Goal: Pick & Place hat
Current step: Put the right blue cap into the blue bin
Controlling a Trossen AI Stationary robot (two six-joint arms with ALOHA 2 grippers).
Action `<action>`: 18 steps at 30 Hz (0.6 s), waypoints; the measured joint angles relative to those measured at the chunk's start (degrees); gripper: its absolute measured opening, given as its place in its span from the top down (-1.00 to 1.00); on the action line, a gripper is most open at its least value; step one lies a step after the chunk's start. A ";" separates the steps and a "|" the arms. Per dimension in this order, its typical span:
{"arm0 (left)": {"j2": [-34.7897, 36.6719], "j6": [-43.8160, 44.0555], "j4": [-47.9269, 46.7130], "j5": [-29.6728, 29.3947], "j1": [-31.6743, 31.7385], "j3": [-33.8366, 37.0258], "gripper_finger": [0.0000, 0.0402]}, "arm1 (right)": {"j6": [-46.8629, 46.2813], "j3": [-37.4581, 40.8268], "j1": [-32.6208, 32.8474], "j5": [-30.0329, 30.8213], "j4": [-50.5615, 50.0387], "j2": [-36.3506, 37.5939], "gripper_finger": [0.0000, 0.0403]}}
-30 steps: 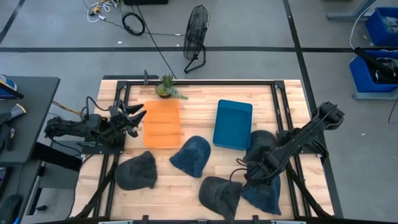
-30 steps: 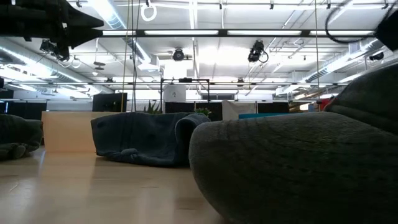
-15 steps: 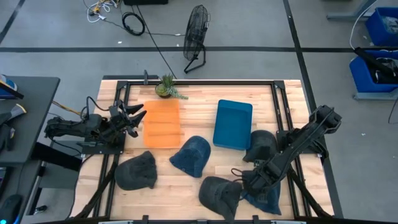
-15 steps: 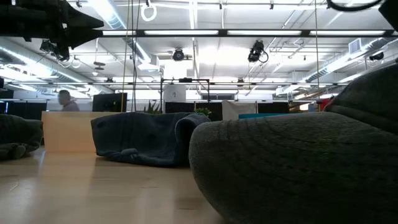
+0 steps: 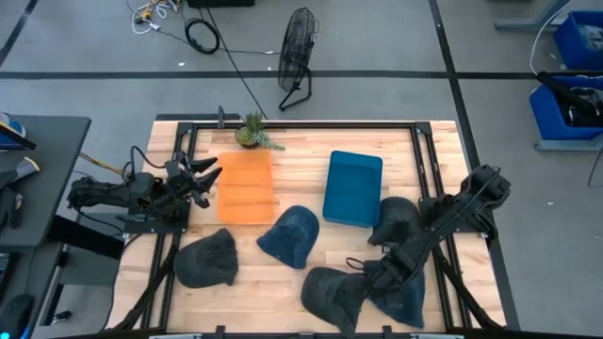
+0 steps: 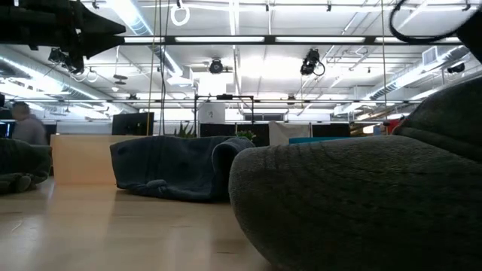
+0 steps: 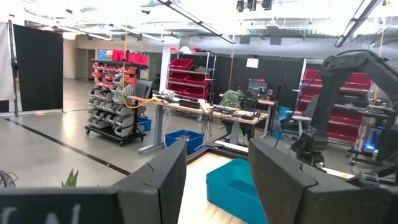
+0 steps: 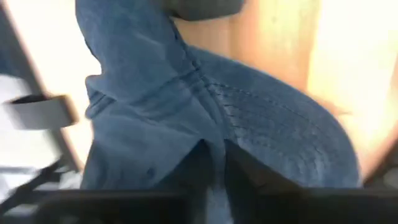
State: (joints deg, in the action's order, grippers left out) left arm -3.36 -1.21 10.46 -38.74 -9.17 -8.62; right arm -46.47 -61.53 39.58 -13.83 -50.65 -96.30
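Note:
Several hats lie on the wooden table: a blue one (image 5: pixel 403 298) near the right front corner, a dark grey one (image 5: pixel 334 292) beside it, another blue one (image 5: pixel 290 235) in the middle, a dark grey one (image 5: pixel 207 259) at the left and a dark one (image 5: pixel 396 218) by the blue tray. My right gripper (image 5: pixel 377 274) is down on the front-right blue hat (image 8: pixel 186 106) and shut on its cloth. My left gripper (image 5: pixel 203 174) hangs open at the left edge, beside the orange tray, with nothing between its fingers (image 7: pixel 217 180). My right gripper pinches a raised fold of the blue hat's cloth (image 8: pixel 214 138) between its two fingers, at the hat's far left edge (image 5: pixel 384 281). It comes slanting down from the table's right side. The hat lies flat on the table.
An orange tray (image 5: pixel 245 186) and a blue tray (image 5: pixel 353 188) lie at the table's far half, with a small plant (image 5: pixel 252 132) at the far edge. In the low view the dark grey hat (image 6: pixel 354 203) fills the foreground.
My right gripper has moved toward the table's near edge and a little left, and down onto the front-right blue hat. The hats have stayed in place.

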 joint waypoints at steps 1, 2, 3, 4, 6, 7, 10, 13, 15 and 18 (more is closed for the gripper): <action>-0.01 -0.06 -0.02 -0.01 0.00 0.00 0.12 | 0.00 -0.91 -0.74 -1.64 -1.26 0.36 0.93; 0.00 -0.09 -0.02 -0.02 0.00 0.00 0.12 | -0.03 -2.08 -1.52 -3.37 -3.05 0.68 0.95; -0.01 -0.12 0.00 -0.02 0.00 0.00 0.12 | -0.32 -3.57 -2.24 -4.98 -5.36 0.87 0.93; -0.01 -0.11 0.00 -0.02 0.00 0.00 0.12 | -1.08 -5.22 -2.95 -5.61 -8.34 1.06 0.91; -0.02 -0.11 -0.02 -0.01 0.00 0.00 0.12 | -1.71 -9.39 -4.47 -5.58 -15.39 1.19 0.88; 0.00 -0.11 0.00 -0.02 0.00 0.00 0.12 | -1.69 -11.69 -5.18 -5.06 -18.55 1.19 0.88; 0.00 -0.11 0.00 -0.02 0.00 0.00 0.12 | 3.11 -18.57 -7.00 -0.29 -24.57 1.19 0.95; 0.00 -0.09 0.00 -0.02 0.00 0.00 0.12 | 14.69 -24.12 -8.09 13.11 -26.83 1.21 0.96; -0.01 -0.09 -0.01 0.00 0.00 0.00 0.12 | 23.71 -26.42 -8.79 25.08 -27.13 1.23 0.94; 0.00 -0.07 -0.02 -0.01 0.00 0.00 0.12 | 37.32 -28.02 -10.43 38.29 -27.31 1.24 0.94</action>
State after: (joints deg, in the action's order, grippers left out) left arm -3.36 -1.28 10.44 -38.75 -9.17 -8.62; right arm -9.15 -89.55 29.15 24.46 -77.96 -95.06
